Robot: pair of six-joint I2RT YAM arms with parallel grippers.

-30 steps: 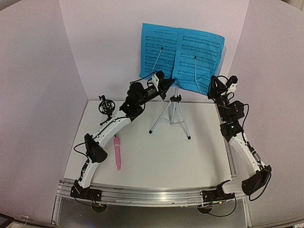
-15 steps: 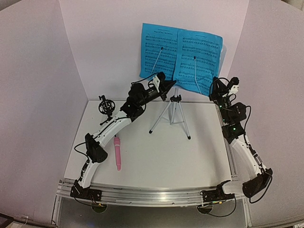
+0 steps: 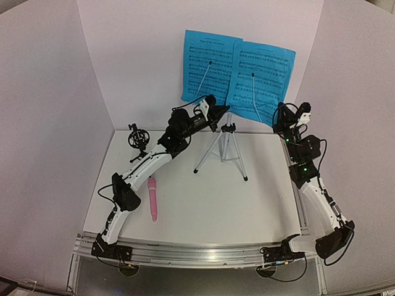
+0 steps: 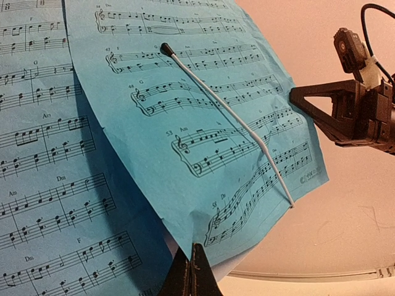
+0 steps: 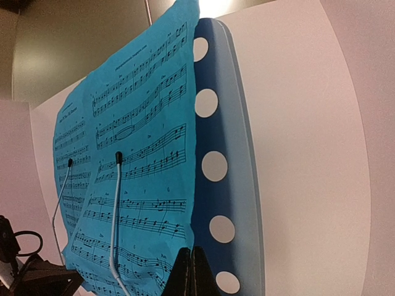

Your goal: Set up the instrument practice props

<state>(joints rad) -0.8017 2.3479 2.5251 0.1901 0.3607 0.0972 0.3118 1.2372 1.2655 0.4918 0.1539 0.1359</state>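
Two bright blue sheet-music pages, the left page (image 3: pixel 207 65) and the right page (image 3: pixel 262 77), lean on the darker blue perforated music stand (image 5: pixel 225 132), on its silver tripod (image 3: pixel 225 151). White wire arms (image 4: pixel 228 117) lie over the pages. My left gripper (image 3: pixel 216 113) is shut on the right page's lower corner (image 4: pixel 197 237). My right gripper (image 3: pixel 282 120) is shut at that page's right edge (image 5: pixel 188 203). The slim pink microphone (image 3: pixel 152 197) lies on the table at left. The small black tripod mic holder (image 3: pixel 137 139) stands at the back left, with nothing in it.
White walls enclose the table on the back and sides. The tripod legs spread across the table's back middle. A metal rail (image 3: pixel 203 256) runs along the near edge by the arm bases.
The right page has shifted slightly right and tilted. My right gripper has moved a little right with its edge. The left arm has barely moved.
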